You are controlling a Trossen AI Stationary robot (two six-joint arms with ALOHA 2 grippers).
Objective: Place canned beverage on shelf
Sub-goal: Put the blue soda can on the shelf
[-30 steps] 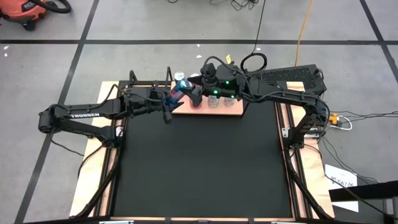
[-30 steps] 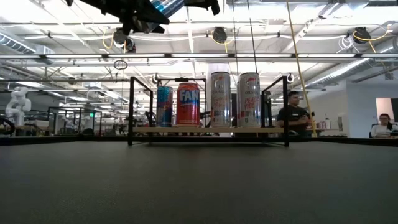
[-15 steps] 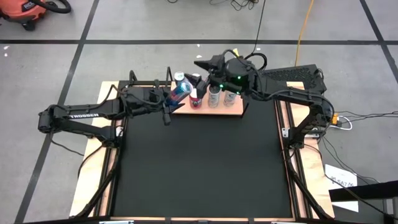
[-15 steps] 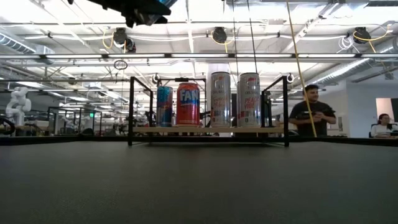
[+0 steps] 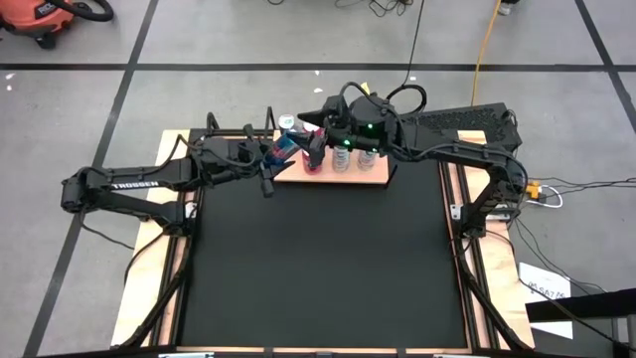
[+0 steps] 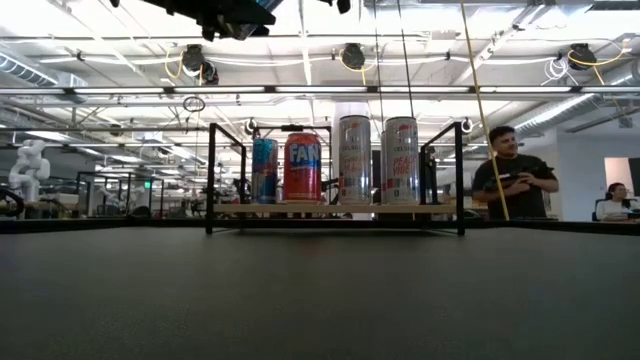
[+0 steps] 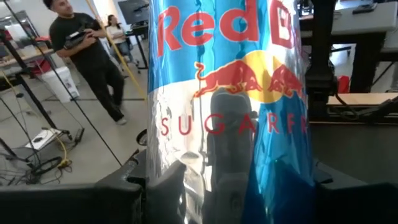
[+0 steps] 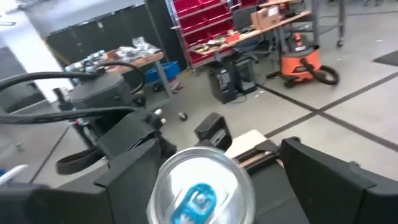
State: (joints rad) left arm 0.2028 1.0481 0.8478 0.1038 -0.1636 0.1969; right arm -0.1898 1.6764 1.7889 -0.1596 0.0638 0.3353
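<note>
My left gripper [image 5: 275,153] is shut on a blue-and-silver Red Bull can [image 5: 286,145], held tilted above the shelf's left end. The can fills the left wrist view [image 7: 227,93]. My right gripper [image 5: 305,135] is open; its fingers [image 8: 329,180] stand on either side of the can's silver top [image 8: 200,193], and I cannot tell whether they touch it. The shelf [image 5: 380,177] is a small light-wood board with black uprights at the table's far edge. Several cans stand upright on it [image 6: 340,208]. My left gripper pinches the can's body [image 7: 186,186] between its two fingers [image 7: 115,196], coming level from the table's left. The fingers lie across the can. The can is lifted clear of table and shelf, tilted, its top toward the far edge.
On the shelf stand a blue can [image 6: 264,170], a red Fanta can [image 6: 303,167] and two tall silver cans [image 6: 354,160]. The black tabletop [image 5: 318,259] lies in front of it. A person [image 6: 510,175] stands in the room beyond the table.
My right gripper drew back from the can toward the far edge, then came back toward the can's top. My left gripper has kept its hold and has risen slightly with the can.
</note>
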